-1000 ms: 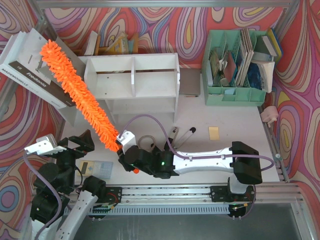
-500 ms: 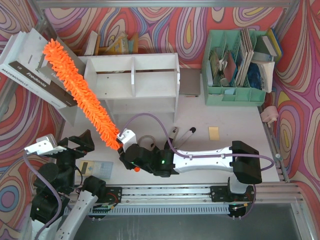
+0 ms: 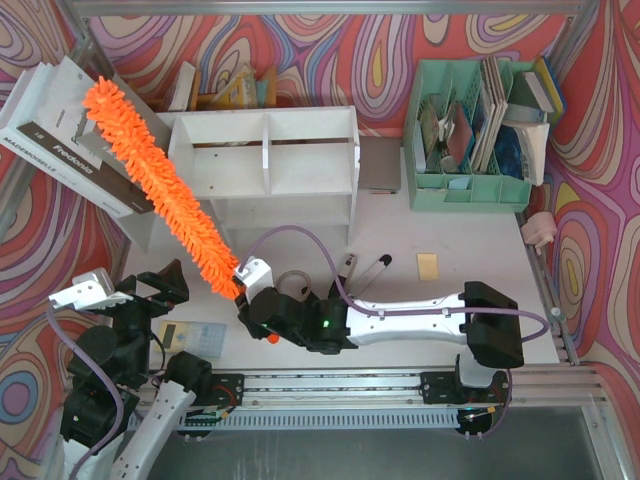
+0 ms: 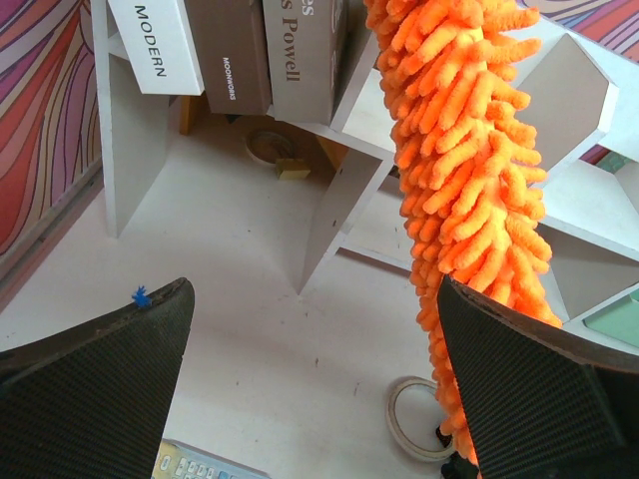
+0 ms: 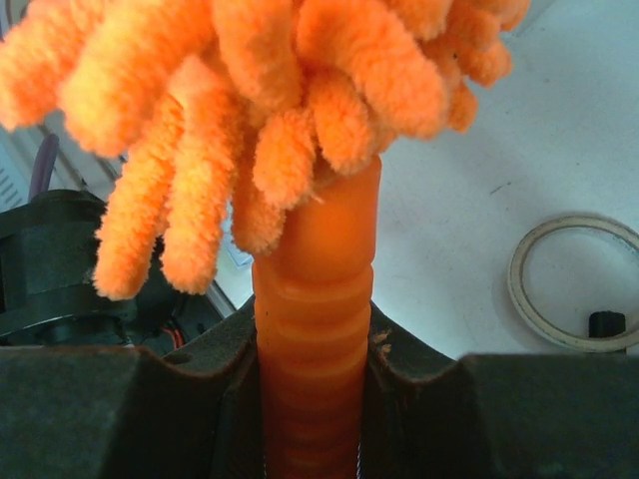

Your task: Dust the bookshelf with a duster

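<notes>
One firm pinch, by the right gripper (image 3: 243, 288), on the ribbed handle of the duster (image 3: 160, 185), lower centre-left of the top view; in the right wrist view, pressed against that handle from both sides. Slanting from there to the upper left of the frame, fluffy orange head crossing the left edge of the bookshelf (image 3: 265, 150) and the large white and grey books (image 3: 60, 130) beside it; touching or not, cannot tell. Spread wide and holding nothing: the left gripper (image 3: 152, 288), lower left, near the handle end. Just right of the handle, flat on the table (image 3: 450, 230), a tape ring (image 3: 292, 283). Upper right, well apart, a mint green organiser (image 3: 470, 190).
</notes>
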`<state>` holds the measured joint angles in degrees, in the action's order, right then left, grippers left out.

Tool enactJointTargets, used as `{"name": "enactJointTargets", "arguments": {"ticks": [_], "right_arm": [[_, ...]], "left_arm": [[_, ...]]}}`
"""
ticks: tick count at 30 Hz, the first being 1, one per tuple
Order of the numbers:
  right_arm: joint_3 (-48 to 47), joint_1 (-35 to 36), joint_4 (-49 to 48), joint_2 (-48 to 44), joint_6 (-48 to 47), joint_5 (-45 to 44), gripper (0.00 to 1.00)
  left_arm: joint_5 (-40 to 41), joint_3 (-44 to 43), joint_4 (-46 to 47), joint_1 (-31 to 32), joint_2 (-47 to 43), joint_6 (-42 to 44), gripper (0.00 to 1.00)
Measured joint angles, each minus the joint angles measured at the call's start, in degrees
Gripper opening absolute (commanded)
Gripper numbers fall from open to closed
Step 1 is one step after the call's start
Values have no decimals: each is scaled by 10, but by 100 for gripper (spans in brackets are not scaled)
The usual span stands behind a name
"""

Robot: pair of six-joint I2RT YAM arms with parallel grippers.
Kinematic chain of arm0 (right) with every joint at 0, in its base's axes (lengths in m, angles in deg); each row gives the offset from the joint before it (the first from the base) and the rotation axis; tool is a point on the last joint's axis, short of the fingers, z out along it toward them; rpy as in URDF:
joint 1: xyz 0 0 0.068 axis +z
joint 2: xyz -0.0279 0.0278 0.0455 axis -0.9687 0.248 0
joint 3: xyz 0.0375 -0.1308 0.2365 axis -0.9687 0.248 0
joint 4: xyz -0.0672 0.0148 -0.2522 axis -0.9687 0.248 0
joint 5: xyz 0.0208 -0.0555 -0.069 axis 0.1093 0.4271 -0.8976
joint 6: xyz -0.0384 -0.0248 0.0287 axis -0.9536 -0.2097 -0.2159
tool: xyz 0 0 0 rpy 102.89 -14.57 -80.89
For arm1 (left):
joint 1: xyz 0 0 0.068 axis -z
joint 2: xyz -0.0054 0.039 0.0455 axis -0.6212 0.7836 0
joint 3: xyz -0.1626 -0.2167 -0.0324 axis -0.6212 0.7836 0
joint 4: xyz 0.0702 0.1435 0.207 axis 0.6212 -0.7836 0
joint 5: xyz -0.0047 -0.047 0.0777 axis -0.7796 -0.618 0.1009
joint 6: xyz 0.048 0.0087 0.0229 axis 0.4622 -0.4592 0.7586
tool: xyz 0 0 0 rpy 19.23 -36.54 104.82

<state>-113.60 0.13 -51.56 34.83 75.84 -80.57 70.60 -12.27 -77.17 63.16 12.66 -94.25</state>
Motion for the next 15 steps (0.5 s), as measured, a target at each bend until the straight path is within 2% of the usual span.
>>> {"name": "enactJointTargets", "arguments": {"ticks": [8, 15], "right_arm": [[-2, -27, 12, 8, 19, 9, 0], [-16, -15, 13, 12, -2, 12, 0]], "left_arm": [[0, 0, 0, 0, 0, 0, 98], [0, 0, 0, 0, 0, 0, 98]]}}
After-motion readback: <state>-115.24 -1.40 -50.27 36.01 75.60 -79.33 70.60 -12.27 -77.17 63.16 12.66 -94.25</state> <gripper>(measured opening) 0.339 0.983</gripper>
